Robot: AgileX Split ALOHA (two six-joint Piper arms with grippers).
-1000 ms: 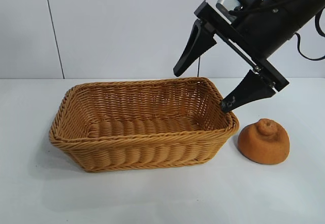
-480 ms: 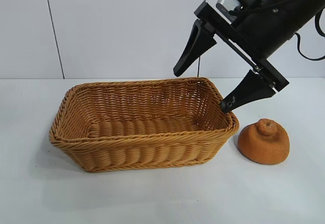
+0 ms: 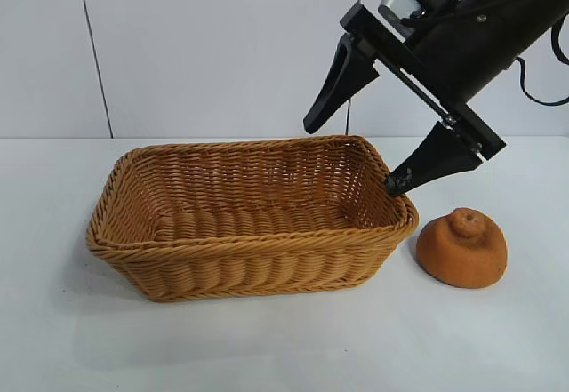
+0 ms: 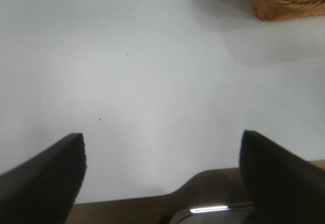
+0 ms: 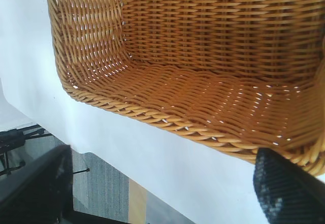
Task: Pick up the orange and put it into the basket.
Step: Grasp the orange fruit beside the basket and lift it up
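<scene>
The orange [image 3: 462, 247], dull brownish and knobby on top, sits on the white table just right of the basket [image 3: 253, 254], a tan woven wicker one with nothing inside. My right gripper [image 3: 351, 156] hangs open above the basket's right end, its lower fingertip [image 3: 400, 181] just over the rim and up-left of the orange. The right wrist view looks down into the basket [image 5: 213, 56] between wide-apart fingers, gripper [image 5: 167, 183]. My left gripper [image 4: 162, 155] is open over bare table, far from the orange, with a basket corner [image 4: 287, 0] at the view's edge.
A white table [image 3: 267, 348] carries everything, backed by a pale panelled wall [image 3: 204, 45]. Bare tabletop lies in front of the basket and to its left. In the right wrist view the table edge and grey floor [image 5: 106, 193] show beyond the basket.
</scene>
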